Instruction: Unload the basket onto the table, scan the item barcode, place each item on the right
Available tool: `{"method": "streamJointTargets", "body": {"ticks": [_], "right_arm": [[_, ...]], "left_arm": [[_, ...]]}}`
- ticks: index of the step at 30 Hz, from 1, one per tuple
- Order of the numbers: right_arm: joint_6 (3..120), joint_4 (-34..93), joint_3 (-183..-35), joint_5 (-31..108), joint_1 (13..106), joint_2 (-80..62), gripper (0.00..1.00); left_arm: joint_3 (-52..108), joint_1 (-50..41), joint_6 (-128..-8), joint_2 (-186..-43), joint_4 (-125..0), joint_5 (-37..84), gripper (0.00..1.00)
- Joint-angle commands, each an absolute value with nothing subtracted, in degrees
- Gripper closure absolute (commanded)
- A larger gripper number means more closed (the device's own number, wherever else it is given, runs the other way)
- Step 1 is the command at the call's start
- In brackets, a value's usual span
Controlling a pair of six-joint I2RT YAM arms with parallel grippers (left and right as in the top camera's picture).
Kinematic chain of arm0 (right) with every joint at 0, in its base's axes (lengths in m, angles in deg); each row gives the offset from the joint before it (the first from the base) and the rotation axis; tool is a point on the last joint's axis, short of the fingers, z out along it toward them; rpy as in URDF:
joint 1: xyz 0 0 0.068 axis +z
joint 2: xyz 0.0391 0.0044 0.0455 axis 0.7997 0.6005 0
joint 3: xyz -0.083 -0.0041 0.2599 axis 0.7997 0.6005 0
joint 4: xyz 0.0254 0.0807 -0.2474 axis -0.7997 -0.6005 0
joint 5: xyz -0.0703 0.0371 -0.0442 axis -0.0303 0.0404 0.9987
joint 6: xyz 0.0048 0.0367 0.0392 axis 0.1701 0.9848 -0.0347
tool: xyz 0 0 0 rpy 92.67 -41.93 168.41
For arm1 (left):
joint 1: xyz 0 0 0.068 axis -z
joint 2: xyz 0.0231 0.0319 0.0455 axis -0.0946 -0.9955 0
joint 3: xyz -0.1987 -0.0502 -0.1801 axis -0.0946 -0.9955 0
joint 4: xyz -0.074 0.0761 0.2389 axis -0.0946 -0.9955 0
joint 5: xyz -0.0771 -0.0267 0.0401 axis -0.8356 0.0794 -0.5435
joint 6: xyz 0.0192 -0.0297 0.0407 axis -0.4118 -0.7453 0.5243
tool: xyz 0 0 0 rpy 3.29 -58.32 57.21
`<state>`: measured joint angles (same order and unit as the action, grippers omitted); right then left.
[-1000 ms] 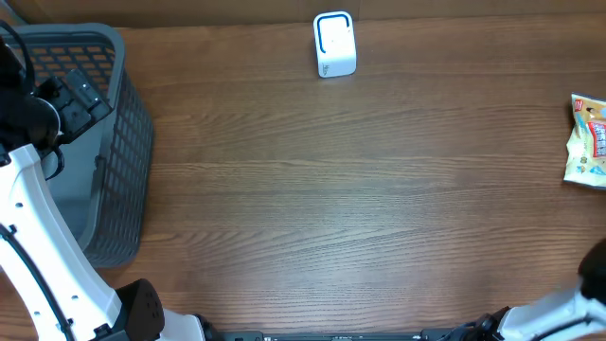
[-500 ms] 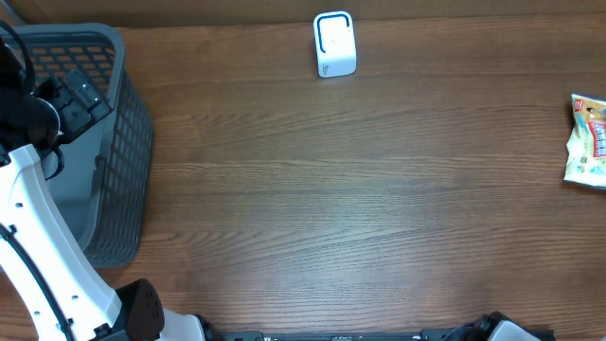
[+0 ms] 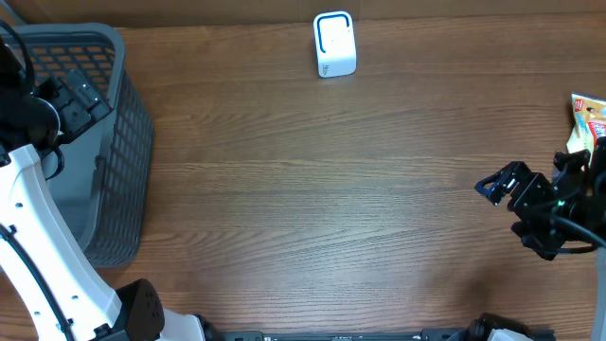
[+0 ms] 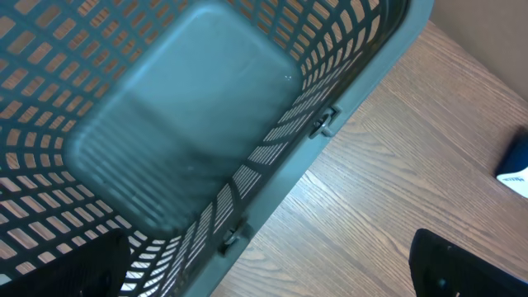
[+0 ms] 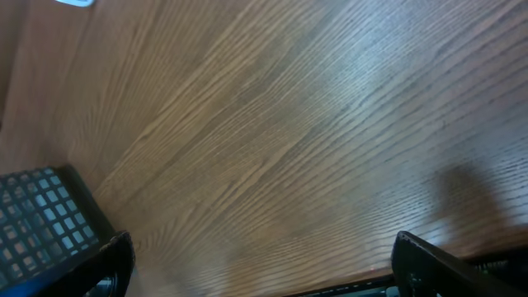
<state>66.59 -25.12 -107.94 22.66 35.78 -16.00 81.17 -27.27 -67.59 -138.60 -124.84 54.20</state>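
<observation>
We record a crinkled yellow-white snack packet (image 3: 588, 121) with red print, far right of the white scanner (image 3: 334, 44), right gripper (image 3: 499, 184) high above bare table, released, left gripper (image 4: 272, 268) far left, released.

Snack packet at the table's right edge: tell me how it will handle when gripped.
The snack packet looks like crinkled film, so probably floppy and light. Its smooth-looking wrapper may slip. Lying flat, it seems unlikely to roll.

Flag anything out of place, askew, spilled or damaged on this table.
Nothing stands out. The white scanner sits at the far edge, the grey basket sits empty at the left, and the snack packet lies at the right edge, partly out of frame.
</observation>
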Motion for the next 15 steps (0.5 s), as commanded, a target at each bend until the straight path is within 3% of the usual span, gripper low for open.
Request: {"method": "streamJointTargets", "body": {"ticks": [1,10,15], "right_arm": [[67.12,-24.81,-107.87,22.20,36.10,-15.06,0.00],[66.49,-22.12,-107.87,25.65,37.83,-14.21,0.00],[65.17,-17.82,-107.87,26.92,45.68,-14.26,0.00]], "left_arm": [[81.06,-27.16,-66.92,-138.58,-124.77,54.74,0.00],[81.06,-27.16,-66.92,-138.58,-124.77,54.74,0.00],[81.06,-27.16,-66.92,-138.58,-124.77,54.74,0.00]]}}
